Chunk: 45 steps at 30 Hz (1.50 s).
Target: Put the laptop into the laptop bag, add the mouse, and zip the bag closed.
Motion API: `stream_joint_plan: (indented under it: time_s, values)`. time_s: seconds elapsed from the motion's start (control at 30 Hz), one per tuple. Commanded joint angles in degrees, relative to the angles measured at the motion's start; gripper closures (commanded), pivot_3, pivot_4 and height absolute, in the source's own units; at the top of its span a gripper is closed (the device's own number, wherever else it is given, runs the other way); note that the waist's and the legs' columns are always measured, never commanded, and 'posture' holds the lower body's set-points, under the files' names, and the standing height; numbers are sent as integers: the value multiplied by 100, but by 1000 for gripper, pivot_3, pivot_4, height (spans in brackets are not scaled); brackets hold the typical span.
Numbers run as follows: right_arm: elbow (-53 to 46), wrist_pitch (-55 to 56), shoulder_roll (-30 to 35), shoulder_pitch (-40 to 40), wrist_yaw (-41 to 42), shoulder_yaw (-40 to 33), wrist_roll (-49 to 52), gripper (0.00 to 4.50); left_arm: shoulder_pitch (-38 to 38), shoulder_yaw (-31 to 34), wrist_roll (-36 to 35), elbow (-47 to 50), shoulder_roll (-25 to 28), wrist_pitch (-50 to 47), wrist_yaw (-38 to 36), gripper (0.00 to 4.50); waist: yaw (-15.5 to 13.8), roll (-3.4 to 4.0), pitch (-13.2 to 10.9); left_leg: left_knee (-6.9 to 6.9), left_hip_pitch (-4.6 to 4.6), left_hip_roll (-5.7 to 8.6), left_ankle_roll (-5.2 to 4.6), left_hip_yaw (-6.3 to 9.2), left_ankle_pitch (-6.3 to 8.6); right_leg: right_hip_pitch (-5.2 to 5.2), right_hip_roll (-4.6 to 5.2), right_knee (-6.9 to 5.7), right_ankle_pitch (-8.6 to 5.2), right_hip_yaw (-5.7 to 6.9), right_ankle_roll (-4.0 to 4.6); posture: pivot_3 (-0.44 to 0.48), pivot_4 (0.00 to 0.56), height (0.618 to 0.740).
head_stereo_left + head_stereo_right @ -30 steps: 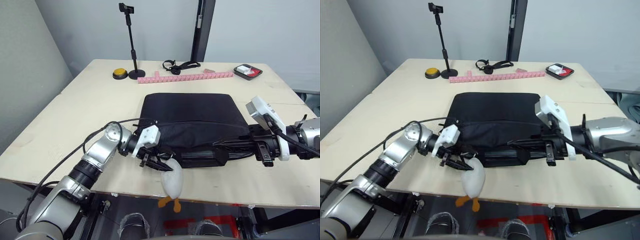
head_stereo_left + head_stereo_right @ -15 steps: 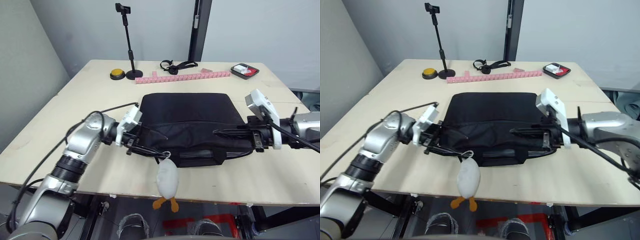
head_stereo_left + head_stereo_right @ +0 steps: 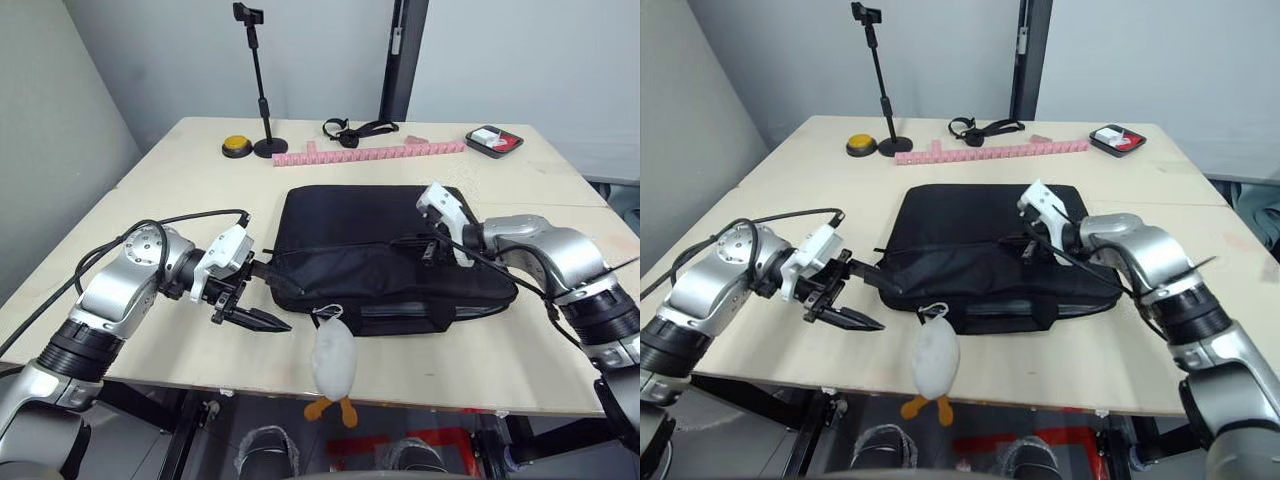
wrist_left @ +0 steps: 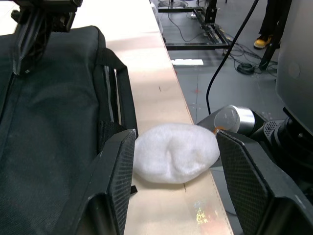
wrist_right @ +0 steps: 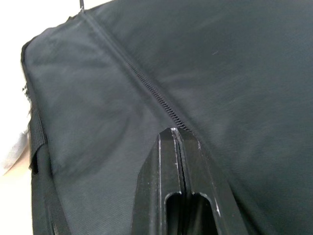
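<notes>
From the head views, the laptop bag point(image 3: 385, 255) is lying flat on the middle of a pale wooden counter point(image 3: 150, 190), grey walls standing behind. A phone stand point(image 3: 262, 80), a yellow button point(image 3: 238, 147), a pink strip point(image 3: 370, 153) and a small tray point(image 3: 495, 141) are sitting along the far edge. A white duck toy point(image 3: 334, 362) is hanging over the near edge. The left gripper point(image 3: 262, 320) is hovering beside the bag's left end.

The left wrist view is showing its fingers point(image 4: 115, 181) spread apart, empty, with the toy beyond them.

In the right wrist view, the right gripper point(image 5: 180, 147) is resting clenched on the bag's zipper line point(image 5: 146, 85); whether it is pinching a pull is unclear.
</notes>
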<state>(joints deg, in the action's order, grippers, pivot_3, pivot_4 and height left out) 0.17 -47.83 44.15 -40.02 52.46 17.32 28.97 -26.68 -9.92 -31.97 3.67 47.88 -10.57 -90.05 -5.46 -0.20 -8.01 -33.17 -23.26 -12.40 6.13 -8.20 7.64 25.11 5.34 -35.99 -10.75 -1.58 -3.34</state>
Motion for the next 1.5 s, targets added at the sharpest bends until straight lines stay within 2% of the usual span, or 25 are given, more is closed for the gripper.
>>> stream_joint_plan:
  time_s: [0.03,0.17,0.43,0.73,0.93,1.03,1.13,1.27,1.5]
  values:
    - [306,-216,-53,-196,214,360,-428,4500,125,-124,303,108,-107,430,-230,1760,3,0,0,0,1,-2,0,1,0,0,-2,-1,0,1,0,0,150,739]
    - [704,-494,-251,-480,32,572,-864,4500,89,-325,611,-126,-381,725,-161,1760,24,0,1,-17,23,-3,1,0,0,-19,-1,-21,2,-6,2,0,150,739]
    - [229,-727,-203,-479,276,564,-991,4500,-135,-619,1197,-904,-1030,1300,-98,1760,-1,-1,6,-26,38,-3,1,-1,-1,-32,2,-35,10,-8,12,0,150,739]
    - [119,-874,-212,-473,307,479,-1074,4500,-406,-1127,1997,-2126,-1451,2460,-188,1760,-1,-1,7,-21,28,-6,-1,-5,-1,-27,-1,-16,9,-9,11,0,150,739]
    - [-48,-1051,-229,-423,306,276,-909,4500,-411,-1076,1612,-1960,-1434,2264,-245,1760,-18,0,7,-23,31,-6,0,-5,-1,-27,0,-20,9,-10,11,0,150,739]
    - [-595,-1193,-137,-281,616,-86,-425,4500,-370,-1041,1373,-1713,-1327,2057,-245,1760,-30,0,7,-22,28,-6,-1,-6,-1,-24,0,-19,9,-9,11,0,150,739]
    - [-1115,-1359,64,-123,831,-430,-24,4500,-357,-1046,1353,-1666,-1273,2063,-245,1760,-48,2,5,-14,21,-7,-1,-6,-1,-18,-1,-13,8,-7,11,0,150,739]
    - [-1056,-1437,62,-101,665,-529,-18,4500,-290,-1171,1423,-1667,-1242,2226,-245,1760,-25,2,5,-14,23,-9,-1,-9,-1,-17,-2,-13,8,-9,11,0,150,739]
    - [-2119,-857,859,775,1340,-867,328,4500,-257,-1180,1438,-1655,-1241,2316,-245,1760,-68,2,4,-4,19,-10,-1,-9,0,-18,-2,2,5,-7,7,0,150,739]
